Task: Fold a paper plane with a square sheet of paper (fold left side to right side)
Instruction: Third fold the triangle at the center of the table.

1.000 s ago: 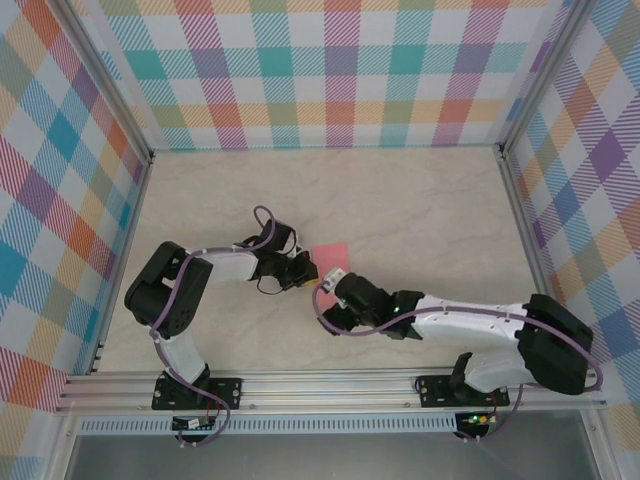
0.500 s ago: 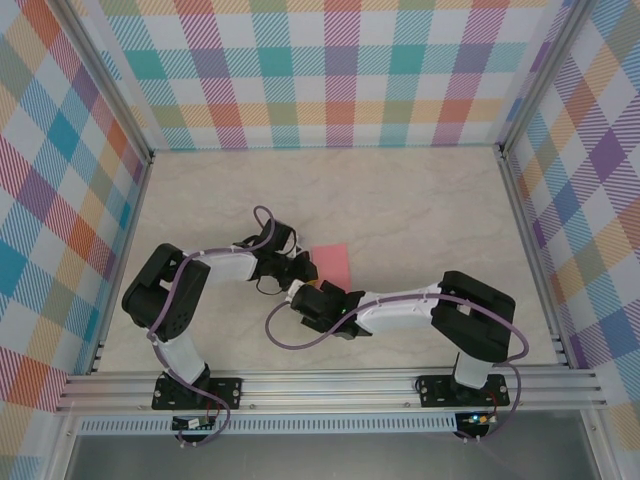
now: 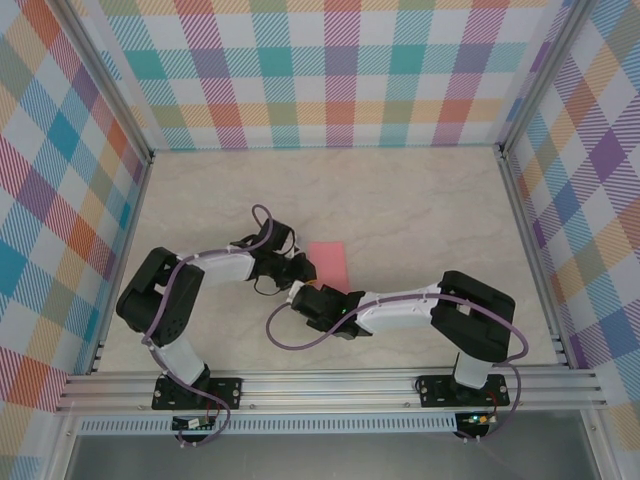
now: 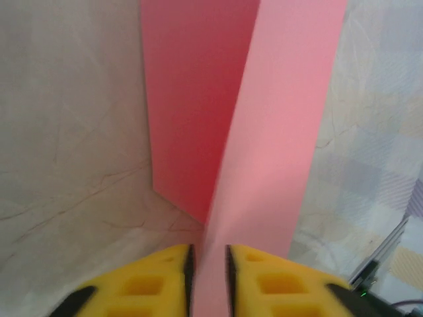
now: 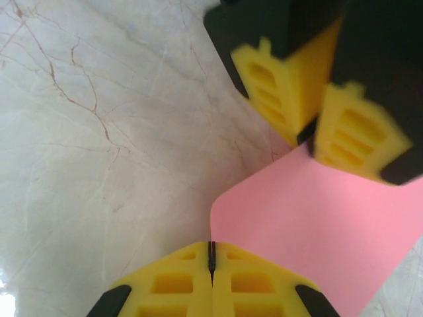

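- Marble-patterned table (image 3: 430, 200) sits inside plaid walls (image 3: 340, 70). On the left, the left arm (image 3: 165, 300) comes up from the near rail and reaches right toward the middle.
- At its tip, the left hand (image 3: 296, 268) is at the left edge of the pink sheet (image 3: 331, 262). In its wrist view, the yellow fingers (image 4: 162, 277) stand a narrow way apart. A pale flap of the sheet runs up between them and away, above a darker layer lying on the table. I cannot tell whether they truly pinch it.
- Just nearer, the right hand (image 3: 304, 297) has its yellow fingers pressed tight together with nothing between them. The tips are right at the sheet's near-left corner, but I cannot tell whether they touch it or stop just short.
- From above, the pink sheet lies about mid-table as a rectangle, longer from far to near than it is wide. Both hands crowd its left side.
- On the right, the right arm (image 3: 475, 315) is bent back over its base at the near rail. Its white forearm stretches left along the near part of the table.
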Motion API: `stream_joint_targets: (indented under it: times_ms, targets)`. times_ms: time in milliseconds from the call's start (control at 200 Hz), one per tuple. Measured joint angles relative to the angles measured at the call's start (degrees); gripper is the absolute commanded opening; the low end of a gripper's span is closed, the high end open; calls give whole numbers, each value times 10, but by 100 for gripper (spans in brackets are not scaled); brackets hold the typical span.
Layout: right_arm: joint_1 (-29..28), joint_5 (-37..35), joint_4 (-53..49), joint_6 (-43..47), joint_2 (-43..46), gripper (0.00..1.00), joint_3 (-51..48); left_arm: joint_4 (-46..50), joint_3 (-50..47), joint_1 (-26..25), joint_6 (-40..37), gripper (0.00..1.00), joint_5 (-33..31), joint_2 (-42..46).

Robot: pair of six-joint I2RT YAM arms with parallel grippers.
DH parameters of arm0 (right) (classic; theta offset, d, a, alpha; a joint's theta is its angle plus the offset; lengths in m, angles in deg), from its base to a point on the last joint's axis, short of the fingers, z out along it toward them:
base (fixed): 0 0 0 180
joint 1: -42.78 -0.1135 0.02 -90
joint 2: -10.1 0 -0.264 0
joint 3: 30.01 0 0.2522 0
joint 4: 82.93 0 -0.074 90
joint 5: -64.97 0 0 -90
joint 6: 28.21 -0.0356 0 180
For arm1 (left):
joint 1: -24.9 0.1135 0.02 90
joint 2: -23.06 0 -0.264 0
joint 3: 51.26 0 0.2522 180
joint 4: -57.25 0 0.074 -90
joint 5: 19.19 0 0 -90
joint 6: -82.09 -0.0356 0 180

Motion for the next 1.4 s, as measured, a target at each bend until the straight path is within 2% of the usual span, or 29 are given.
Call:
stream_joint_targets:
  times_ms: [130, 280, 355, 465, 640, 845, 1020, 1405]
  targets:
    - [1, 17, -8, -9, 2, 0, 0, 38, 5, 5, -23, 52, -17, 30]
    - [6, 33, -19, -25, 2, 0, 0, 88, 6, 22, -47, 56, -30, 67]
    - [10, 40, -24, -35, 3, 0, 0, 105, 9, 35, -57, 53, -32, 75]
    - [21, 50, -28, -49, 10, 0, 0, 117, 35, 43, -74, 41, -23, 67]
    - [35, 70, -27, -68, 28, 0, 0, 102, 127, 38, -93, 29, 23, -16]
    - [46, 92, -27, -80, 35, 0, 0, 98, 230, 22, -113, 23, 58, -134]
    - [54, 106, -27, -84, 40, 0, -4, 102, 280, 4, -121, 21, 66, -209]
    - [97, 195, -28, -104, 59, 0, -11, 116, 308, -1, -134, 18, 62, -258]
